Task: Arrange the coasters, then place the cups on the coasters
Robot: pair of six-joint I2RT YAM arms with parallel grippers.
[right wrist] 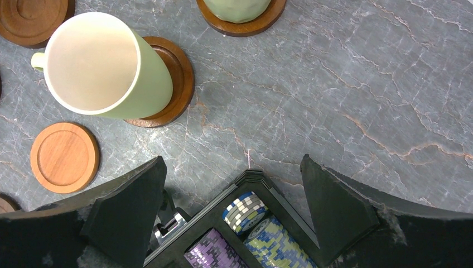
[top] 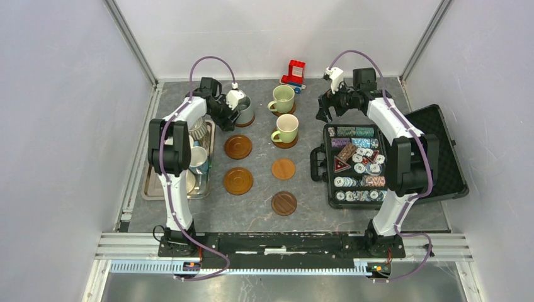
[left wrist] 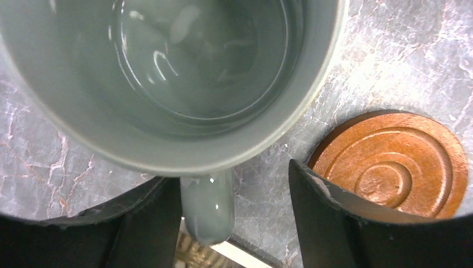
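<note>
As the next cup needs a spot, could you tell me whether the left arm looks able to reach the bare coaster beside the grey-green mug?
Probably yes: the left tool stands open astride the handle of the grey-green mug, and the bare coaster lies just beside it, with nothing on it or between.

The grey marbled table (top: 315, 217) bears wooden coasters (top: 238, 180) in two columns mid-frame, a metal tray (top: 150, 185) at left, an open black case (top: 441, 157) at right, and a red toy (top: 293, 70) at top centre.

Grey-green cup (left wrist: 195, 72), brown coaster (left wrist: 399, 167)
</note>
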